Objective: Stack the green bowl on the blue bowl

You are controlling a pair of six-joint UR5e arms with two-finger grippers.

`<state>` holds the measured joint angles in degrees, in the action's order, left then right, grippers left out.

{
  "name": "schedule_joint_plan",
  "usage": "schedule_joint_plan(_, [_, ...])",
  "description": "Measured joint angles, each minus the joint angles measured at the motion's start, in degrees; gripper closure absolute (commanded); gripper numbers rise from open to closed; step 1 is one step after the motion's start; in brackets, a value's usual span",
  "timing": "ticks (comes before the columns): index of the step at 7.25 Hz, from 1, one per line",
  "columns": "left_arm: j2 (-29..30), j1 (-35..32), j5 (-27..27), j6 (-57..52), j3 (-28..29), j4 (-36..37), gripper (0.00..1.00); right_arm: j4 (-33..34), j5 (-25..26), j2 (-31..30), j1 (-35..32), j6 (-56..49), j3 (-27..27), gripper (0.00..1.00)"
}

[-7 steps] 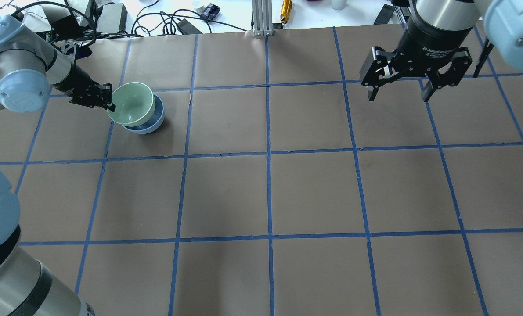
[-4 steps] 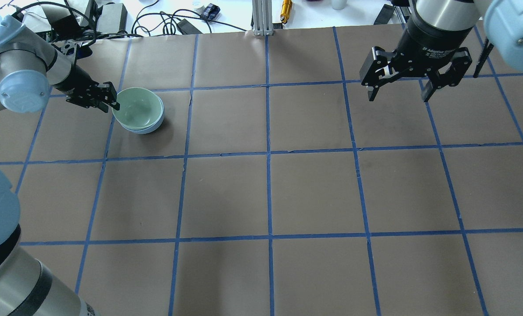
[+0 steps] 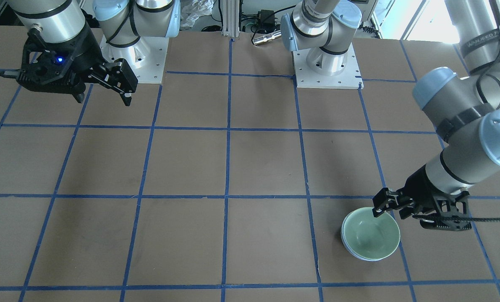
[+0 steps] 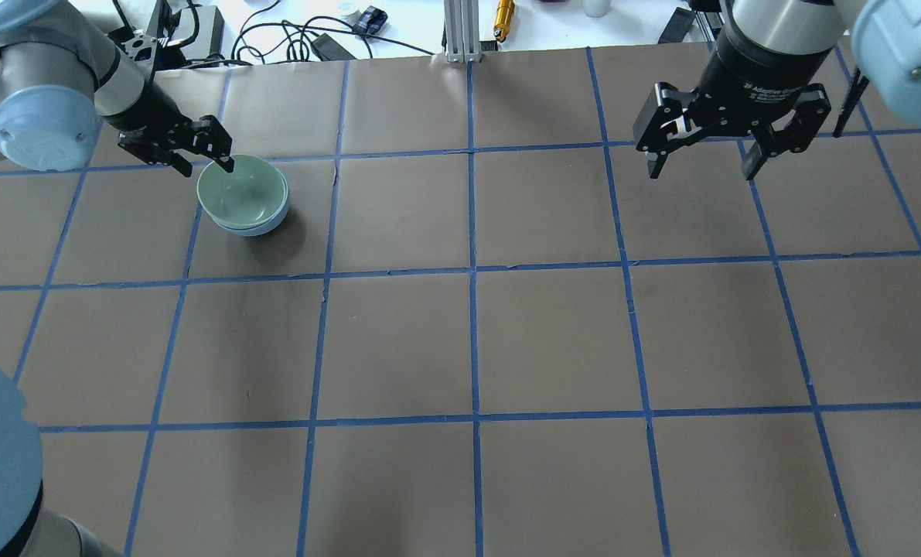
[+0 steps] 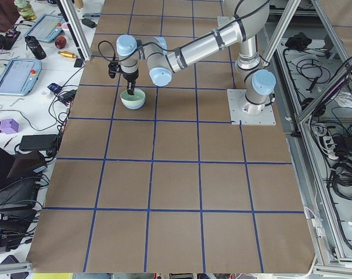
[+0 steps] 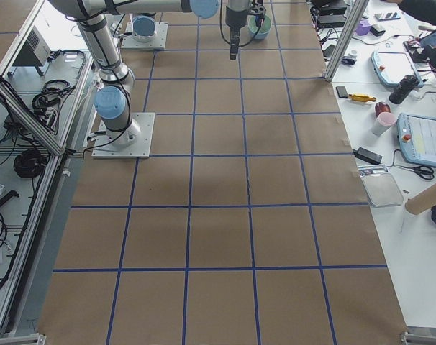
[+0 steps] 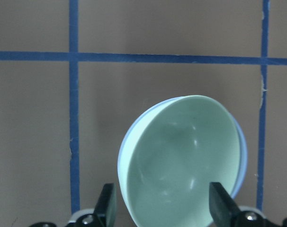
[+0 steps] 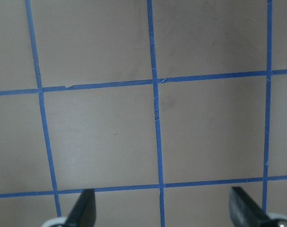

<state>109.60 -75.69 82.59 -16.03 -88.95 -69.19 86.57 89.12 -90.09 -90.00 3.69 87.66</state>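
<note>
Brown paper covered the table (image 4: 553,333), ruled into squares by blue tape lines (image 4: 472,271). The blue bowl (image 4: 265,226) stood upright on the paper inside one of those squares, on the robot's left side of the table. The green bowl (image 4: 245,193) sat nested inside the blue bowl, mouth up, so that only a thin crescent of blue showed beneath and beside it. In the left wrist view the green bowl filled the blue one almost to the rim.

The left gripper (image 4: 206,165) hung at the blue bowl's edge, on the side away from the robot's base, with its jaws spread wide and nothing between them. One fingertip lay over the green rim in the overhead view; whether it touched could not be told. In the wrist view the two fingers stood on either side of the stack's near part.

The right gripper (image 4: 701,173) was well apart from the blue bowl, across the table on the robot's right, above bare paper. Its jaws were also spread wide and held nothing.

Beyond the blue bowl, past the table's far edge, lay black cables (image 4: 274,35) and a yellow tool (image 4: 503,15).
</note>
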Motion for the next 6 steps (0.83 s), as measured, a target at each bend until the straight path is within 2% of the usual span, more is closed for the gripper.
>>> schedule_joint_plan(1, [-3.7,-1.1,0.9,1.6,0.2,-4.3,0.09,0.0,0.0,0.0,0.0,0.0,0.0,0.0])
schedule_joint_plan(4, [-14.3,-6.4,6.7,10.2,0.4,-13.6,0.03,0.0,0.0,0.0,0.0,0.0,0.0,0.0])
schedule_joint_plan(6, [-19.0,-10.2,7.8,15.6,0.3,-18.1,0.0,0.0,0.0,0.0,0.0,0.0,0.0,0.0])
